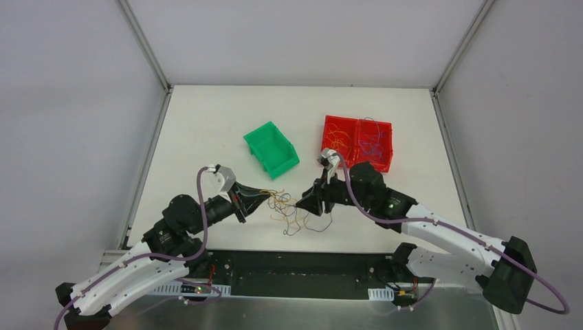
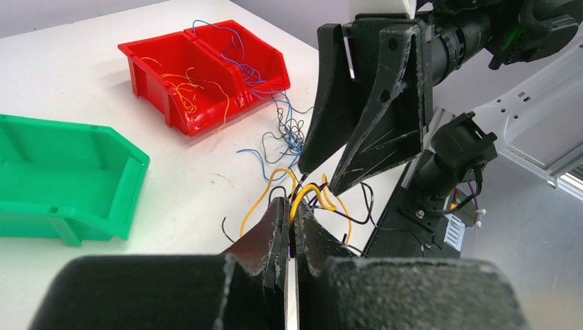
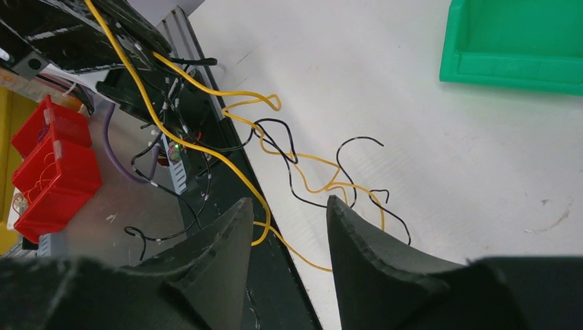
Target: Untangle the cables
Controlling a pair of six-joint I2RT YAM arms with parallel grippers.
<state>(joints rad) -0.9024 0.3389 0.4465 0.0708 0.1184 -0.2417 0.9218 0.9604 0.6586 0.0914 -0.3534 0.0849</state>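
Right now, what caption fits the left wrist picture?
Left gripper pinches yellow and black cables; open right gripper faces it.

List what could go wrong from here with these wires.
1. The left gripper is shut on a yellow wire looped with black wires; pulling may tighten the tangle.
2. The right gripper stands open around that yellow wire; closing might pinch black wires too.
3. Blue wires trail out of the red bin; a tug could drag them along.

Yellow, black cables [image 1: 292, 210]; green bin [image 1: 271, 149]
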